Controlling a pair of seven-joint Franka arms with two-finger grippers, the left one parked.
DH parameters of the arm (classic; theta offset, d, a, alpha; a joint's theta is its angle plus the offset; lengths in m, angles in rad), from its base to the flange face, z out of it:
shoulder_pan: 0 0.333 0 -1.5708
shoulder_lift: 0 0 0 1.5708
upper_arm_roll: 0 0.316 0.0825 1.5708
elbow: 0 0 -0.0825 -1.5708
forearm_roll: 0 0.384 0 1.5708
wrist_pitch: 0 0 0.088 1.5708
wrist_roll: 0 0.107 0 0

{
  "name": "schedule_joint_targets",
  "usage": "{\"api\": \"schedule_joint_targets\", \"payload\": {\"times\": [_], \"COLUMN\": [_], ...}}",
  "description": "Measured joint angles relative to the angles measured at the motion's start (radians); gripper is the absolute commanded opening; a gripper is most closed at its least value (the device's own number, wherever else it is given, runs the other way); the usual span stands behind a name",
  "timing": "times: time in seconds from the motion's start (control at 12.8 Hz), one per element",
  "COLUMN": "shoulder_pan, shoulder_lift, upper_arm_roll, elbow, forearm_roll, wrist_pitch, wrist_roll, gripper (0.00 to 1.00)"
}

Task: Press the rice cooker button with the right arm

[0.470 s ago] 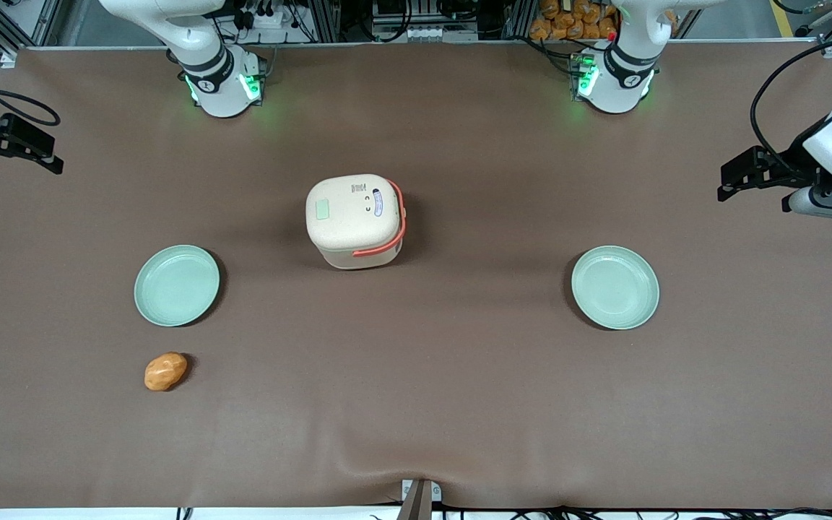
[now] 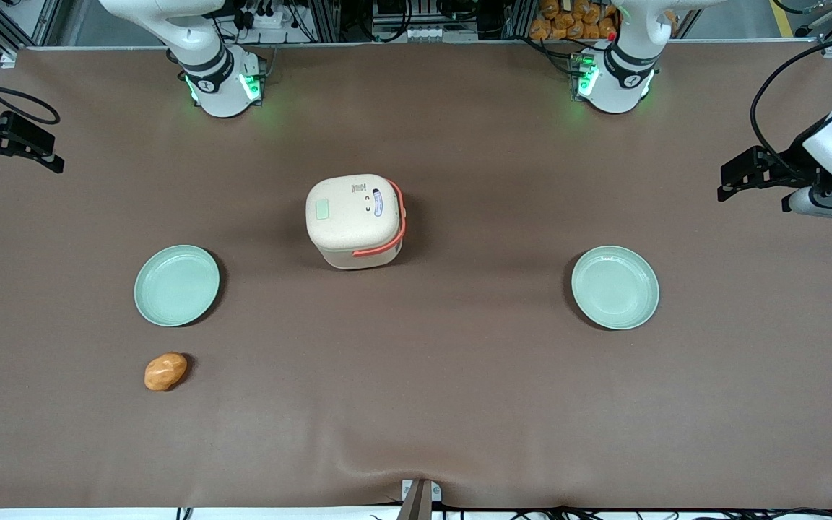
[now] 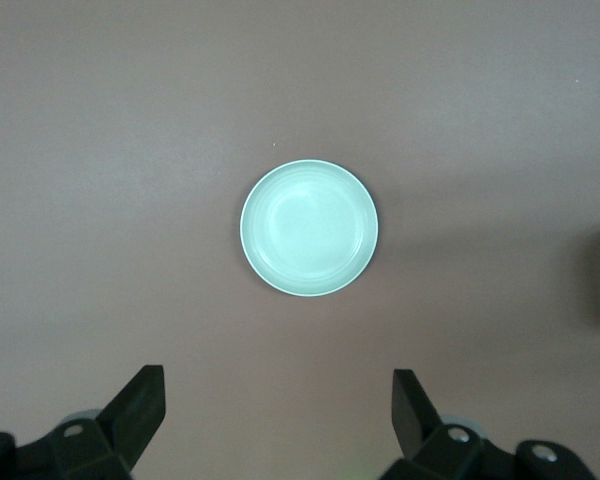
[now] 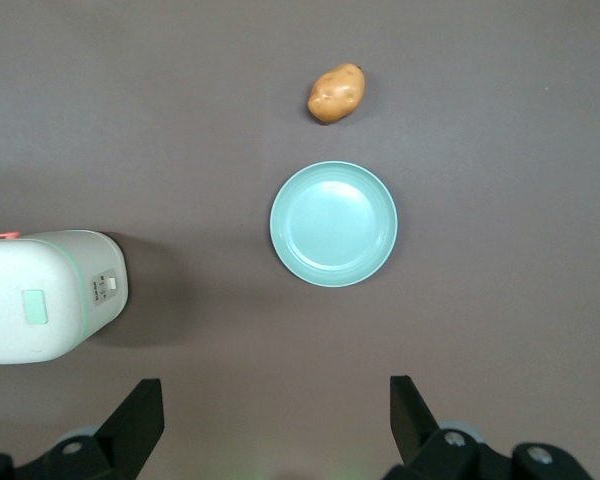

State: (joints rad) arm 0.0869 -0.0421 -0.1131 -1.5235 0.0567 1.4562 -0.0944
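Note:
The rice cooker (image 2: 354, 220) is cream with a coral handle and stands mid-table. A pale green button (image 2: 323, 210) sits on its lid. It also shows in the right wrist view (image 4: 45, 297), with the green button (image 4: 33, 306) on top. My right gripper (image 2: 15, 144) hangs high over the working arm's end of the table, well away from the cooker. In the right wrist view the gripper (image 4: 275, 385) is open and empty, its fingertips (image 4: 145, 400) wide apart above bare table.
A pale green plate (image 2: 176, 285) (image 4: 333, 223) lies under the gripper's view, with a potato (image 2: 165, 371) (image 4: 337, 92) nearer the front camera. A second green plate (image 2: 614, 287) (image 3: 309, 227) lies toward the parked arm's end.
The right gripper has shifted very slightly. The rice cooker, the plates and the potato have not moved.

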Motion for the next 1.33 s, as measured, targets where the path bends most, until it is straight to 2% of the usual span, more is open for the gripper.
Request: {"api": "schedule_joint_targets", "payload": {"times": [0.31,0.39,0.7,0.78,1.33], "shoulder_pan": [0.011,0.013,0.044,0.053,0.119], "shoulder_lift": [0.000,0.000,0.008,0.014,0.073], "upper_arm_roll": [0.028,0.049,0.104,0.106,0.185], "elbow": [0.000,-0.001,-0.010,-0.011,-0.027], "forearm_roll": [0.024,0.025,0.026,0.026,0.026], "wrist_pitch": [-0.002,-0.002,0.005,0.006,0.063], "wrist_roll": [-0.002,0.008,0.045,0.047,0.244], "gripper": [1.00,0.89,0.03,0.00,0.00]}}
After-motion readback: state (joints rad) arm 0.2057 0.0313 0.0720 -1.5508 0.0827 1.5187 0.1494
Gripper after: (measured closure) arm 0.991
